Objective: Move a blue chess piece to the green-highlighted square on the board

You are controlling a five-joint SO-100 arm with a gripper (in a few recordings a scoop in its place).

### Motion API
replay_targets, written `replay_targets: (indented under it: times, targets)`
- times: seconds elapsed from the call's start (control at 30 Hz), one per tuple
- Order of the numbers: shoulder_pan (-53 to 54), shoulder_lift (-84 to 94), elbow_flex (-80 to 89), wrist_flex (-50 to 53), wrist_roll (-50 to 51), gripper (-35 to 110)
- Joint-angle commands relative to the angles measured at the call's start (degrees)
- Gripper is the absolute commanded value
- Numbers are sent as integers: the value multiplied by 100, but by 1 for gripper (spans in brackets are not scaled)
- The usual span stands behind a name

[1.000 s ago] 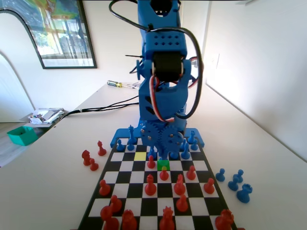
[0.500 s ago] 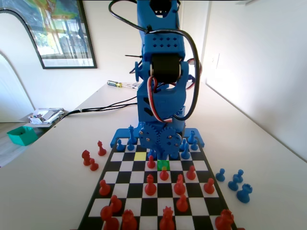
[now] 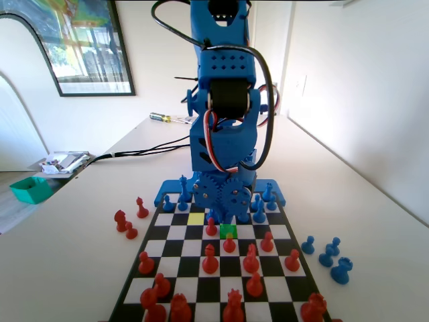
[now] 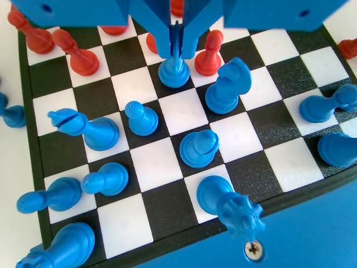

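Note:
In the wrist view my gripper point(image 4: 177, 49) hangs from the top edge, its two jaws pressed against the head of a blue piece point(image 4: 174, 72). The piece's base sits over a black square of the board point(image 4: 167, 162), just in front of a red pawn point(image 4: 208, 56). In the fixed view the gripper point(image 3: 223, 216) is low at the board's far end, directly behind the green-highlighted square point(image 3: 228, 230). A red pawn point(image 3: 229, 243) stands just in front of that green square.
A yellow-tinted square point(image 3: 196, 218) lies left of the green one. Blue pieces crowd the near rows in the wrist view, among them a knight point(image 4: 226, 86) right of the held piece. Red pieces point(image 3: 210, 260) fill the fixed view's near half. Captured blue pieces point(image 3: 330, 253) stand off-board right.
The arm has leaned slightly to the left in the fixed view and the gripper has come down a little. No piece on the board has visibly moved.

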Motion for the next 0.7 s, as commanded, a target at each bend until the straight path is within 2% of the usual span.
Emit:
replay_targets:
  times: [0.0, 0.67]
  targets:
    - [-44, 158, -35, -35, -88, 13]
    - [123, 800, -1204, 1257, -62, 16]
